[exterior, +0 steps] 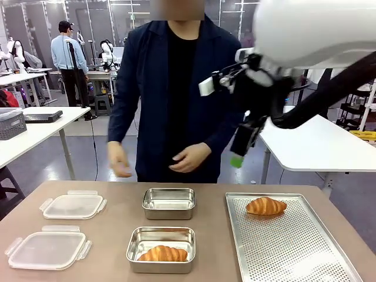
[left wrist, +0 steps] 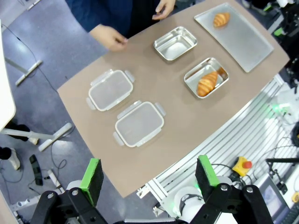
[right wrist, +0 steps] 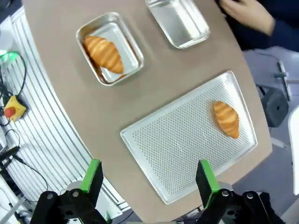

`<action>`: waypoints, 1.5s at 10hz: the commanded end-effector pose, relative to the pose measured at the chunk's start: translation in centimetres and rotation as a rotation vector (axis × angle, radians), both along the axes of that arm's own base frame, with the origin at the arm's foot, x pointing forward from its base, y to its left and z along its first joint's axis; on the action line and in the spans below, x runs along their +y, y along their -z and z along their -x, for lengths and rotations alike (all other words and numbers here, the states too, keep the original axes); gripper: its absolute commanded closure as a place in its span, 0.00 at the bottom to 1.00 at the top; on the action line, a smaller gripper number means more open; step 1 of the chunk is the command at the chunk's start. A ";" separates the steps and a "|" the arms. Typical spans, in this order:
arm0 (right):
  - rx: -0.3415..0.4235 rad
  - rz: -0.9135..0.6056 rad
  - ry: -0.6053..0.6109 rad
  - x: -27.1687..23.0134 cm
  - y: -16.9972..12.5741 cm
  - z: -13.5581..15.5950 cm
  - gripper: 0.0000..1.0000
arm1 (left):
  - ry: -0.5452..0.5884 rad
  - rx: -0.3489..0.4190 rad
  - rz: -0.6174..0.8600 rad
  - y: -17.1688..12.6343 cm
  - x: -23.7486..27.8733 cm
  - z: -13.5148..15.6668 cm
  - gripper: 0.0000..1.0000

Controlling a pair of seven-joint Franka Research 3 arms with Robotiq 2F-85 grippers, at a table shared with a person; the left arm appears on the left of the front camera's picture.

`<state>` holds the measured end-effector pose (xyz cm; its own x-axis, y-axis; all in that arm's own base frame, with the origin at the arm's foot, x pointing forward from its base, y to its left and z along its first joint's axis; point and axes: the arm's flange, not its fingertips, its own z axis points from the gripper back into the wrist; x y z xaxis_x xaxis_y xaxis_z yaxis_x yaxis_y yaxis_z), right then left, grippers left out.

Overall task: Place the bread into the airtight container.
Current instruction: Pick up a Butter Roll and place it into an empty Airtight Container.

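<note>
One croissant-shaped bread (exterior: 266,205) (right wrist: 226,119) lies at the far end of the perforated metal tray (exterior: 285,249) on the right. Another bread (exterior: 163,254) (right wrist: 103,52) rests inside the near steel container (exterior: 161,268). The far steel container (exterior: 168,214) (right wrist: 177,22) holds nothing. My right gripper (exterior: 238,157) (right wrist: 148,179) hangs high above the tray, open, with nothing between its green pads. From high over the table's left side, my left gripper (left wrist: 149,177) looks down, open too and holding nothing.
Two clear plastic lids (exterior: 73,206) (exterior: 48,249) lie on the left of the table. A person in a dark jacket stands at the far edge, with both hands (exterior: 119,161) (exterior: 189,157) held above it near the far container.
</note>
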<state>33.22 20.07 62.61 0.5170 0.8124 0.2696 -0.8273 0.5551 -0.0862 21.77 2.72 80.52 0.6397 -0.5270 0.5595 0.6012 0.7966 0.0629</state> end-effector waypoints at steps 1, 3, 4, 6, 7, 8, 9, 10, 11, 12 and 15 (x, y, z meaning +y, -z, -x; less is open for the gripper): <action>-0.058 0.032 -0.065 -4.4 2.2 -0.1 0.00 | 0.011 -0.001 -0.001 -0.1 -0.1 0.1 0.00; -0.100 0.020 -0.288 -8.9 5.3 -2.9 0.00 | 0.011 -0.001 -0.001 -0.1 -0.1 0.1 0.00; -0.087 0.055 -0.241 -10.5 6.9 -4.4 0.00 | 0.011 -0.001 -0.001 -0.1 -0.1 0.1 0.00; -0.083 0.059 -0.308 -11.5 10.2 -7.6 0.00 | 0.011 -0.001 -0.001 -0.1 -0.1 0.1 0.00; -0.118 0.097 -0.340 -11.2 11.9 -9.3 0.00 | 0.011 -0.001 -0.001 -0.1 -0.1 0.1 0.00; -0.167 0.144 -0.372 -10.7 13.8 -10.6 0.00 | 0.011 -0.001 -0.001 -0.1 -0.1 0.1 0.00; -0.179 0.193 -0.380 -10.8 15.8 -11.9 0.00 | 0.011 -0.001 -0.001 -0.1 -0.1 0.1 0.00; -0.151 0.175 -0.385 -11.6 17.3 -13.1 0.00 | 0.011 -0.001 -0.001 -0.1 -0.1 0.1 0.00; -0.097 0.141 -0.376 -12.5 17.4 -13.3 0.00 | 0.011 -0.001 -0.001 -0.1 -0.1 0.1 0.00; -0.142 0.158 -0.372 -10.7 16.3 -11.9 0.00 | 0.011 -0.001 -0.001 -0.1 -0.1 0.1 0.00; -0.126 0.170 -0.372 -11.1 17.5 -12.7 0.00 | 0.011 -0.001 -0.001 -0.1 -0.1 0.1 0.00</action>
<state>45.53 9.41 45.97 0.1404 0.9769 0.1609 -0.9434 0.1813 -0.2777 21.77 2.69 80.52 0.6395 -0.5275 0.5593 0.6015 0.7963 0.0632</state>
